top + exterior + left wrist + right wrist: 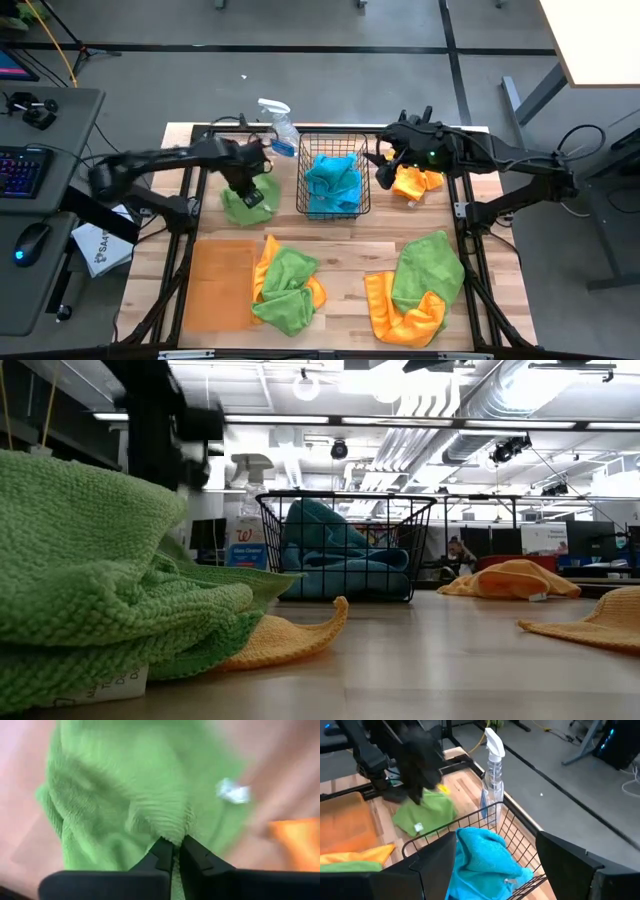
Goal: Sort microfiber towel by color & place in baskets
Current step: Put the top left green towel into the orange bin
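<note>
Green towel [250, 198] lies near the tabletop's far edge, pinched by the left pincer [249, 187], between a spray bottle [279, 128] and the orange tray [218, 284], beside the blue-filled basket [333, 175] towards which the right pincer [383, 160] points, part open.

You see a black wire-mesh basket [334, 158] holding a turquoise towel [333, 184]. The tray [218, 285] is flat orange. The left gripper [177, 851], dark, pinches a green ribbed towel [145, 800] carrying a white tag [233, 793]. An orange towel [415, 183] lies by the dark right gripper [385, 160]. Green-and-orange towel piles [286, 285] [420, 285] rest on the light wood-plank counter [345, 250]. The spray bottle [492, 772] is clear with a white head.
</note>
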